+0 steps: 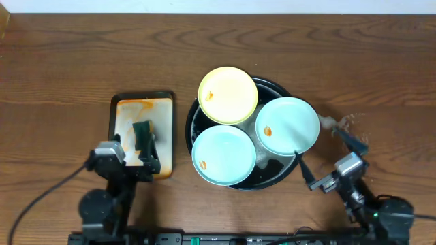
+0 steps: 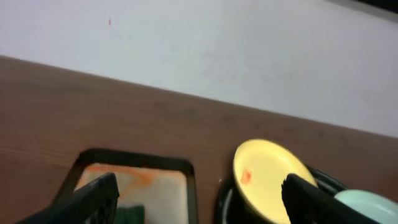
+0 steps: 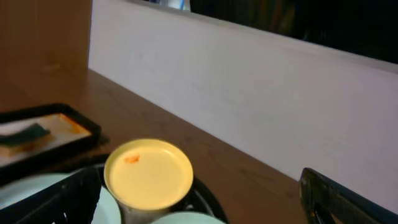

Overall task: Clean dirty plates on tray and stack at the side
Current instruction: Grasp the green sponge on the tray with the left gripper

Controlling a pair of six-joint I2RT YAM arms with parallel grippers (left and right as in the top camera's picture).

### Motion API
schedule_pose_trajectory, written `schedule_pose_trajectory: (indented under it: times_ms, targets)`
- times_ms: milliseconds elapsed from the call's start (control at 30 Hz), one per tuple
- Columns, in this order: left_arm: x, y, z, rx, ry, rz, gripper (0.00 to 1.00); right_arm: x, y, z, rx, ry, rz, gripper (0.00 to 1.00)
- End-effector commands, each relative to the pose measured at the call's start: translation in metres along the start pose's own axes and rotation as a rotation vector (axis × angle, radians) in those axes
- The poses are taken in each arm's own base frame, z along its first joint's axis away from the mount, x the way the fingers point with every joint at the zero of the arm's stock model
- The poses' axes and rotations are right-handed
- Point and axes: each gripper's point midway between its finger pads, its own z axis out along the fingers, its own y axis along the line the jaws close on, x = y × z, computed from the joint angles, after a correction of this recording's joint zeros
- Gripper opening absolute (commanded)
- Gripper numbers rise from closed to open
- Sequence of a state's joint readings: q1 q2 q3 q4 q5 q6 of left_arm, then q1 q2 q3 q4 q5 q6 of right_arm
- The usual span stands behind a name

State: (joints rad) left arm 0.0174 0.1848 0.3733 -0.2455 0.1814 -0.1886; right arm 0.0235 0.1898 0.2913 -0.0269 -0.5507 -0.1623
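The black round tray point(image 1: 276, 84) sits mid-table with white foam on it. Three plates lie on it: a pale yellow plate point(image 1: 227, 94) at the far left over the rim, a whitish mint plate point(image 1: 287, 125) at the right, and a light blue plate point(image 1: 223, 154) at the near left. Each has a small orange smear. My left gripper point(image 1: 144, 153) is open and empty over the orange-stained tray. My right gripper point(image 1: 327, 155) is open and empty, just near-right of the mint plate. The yellow plate also shows in the left wrist view point(image 2: 264, 177) and the right wrist view point(image 3: 149, 174).
A rectangular orange-stained tray point(image 1: 136, 109) holds a dark green sponge point(image 1: 141, 131) left of the black tray. Wet splash marks point(image 1: 344, 124) lie on the wood right of the black tray. A white wall runs along the table's far edge.
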Motion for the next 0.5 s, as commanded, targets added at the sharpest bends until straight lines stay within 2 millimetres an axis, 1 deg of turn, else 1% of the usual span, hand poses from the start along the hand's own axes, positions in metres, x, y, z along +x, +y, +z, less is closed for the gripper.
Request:
schedule_pose_trajectory:
  times_ms: [0, 67, 100, 200, 300, 367, 433, 467]
  targets:
    - [-0.032, -0.011, 0.002, -0.009, 0.083, -0.025, 0.85, -0.028, -0.008, 0.013, -0.033, 0.040, 0.070, 0.99]
    - [-0.038, -0.012, 0.006, -0.036, 0.184, -0.039, 0.85, -0.039, -0.013, 0.024, -0.069, 0.098, 0.112, 0.99]
    - [-0.041, -0.012, 0.008, -0.055, 0.253, -0.048, 0.85, -0.045, -0.019, 0.034, -0.081, 0.157, 0.152, 0.99]
    - [-0.048, -0.014, 0.011, -0.096, 0.408, -0.069, 0.85, -0.052, -0.032, 0.053, -0.099, 0.293, 0.243, 0.99]
    - [-0.055, -0.015, 0.014, -0.127, 0.523, -0.079, 0.85, -0.052, -0.043, 0.070, -0.120, 0.445, 0.343, 0.99]
    - [-0.054, -0.014, 0.018, -0.135, 0.574, -0.069, 0.85, -0.050, -0.049, 0.079, -0.128, 0.510, 0.385, 0.99]
    - [-0.047, -0.012, 0.021, -0.146, 0.619, -0.075, 0.85, -0.047, -0.054, 0.089, -0.135, 0.556, 0.418, 0.99]
    - [-0.042, -0.011, 0.022, -0.152, 0.641, -0.078, 0.85, -0.045, -0.053, 0.093, -0.148, 0.574, 0.470, 0.99]
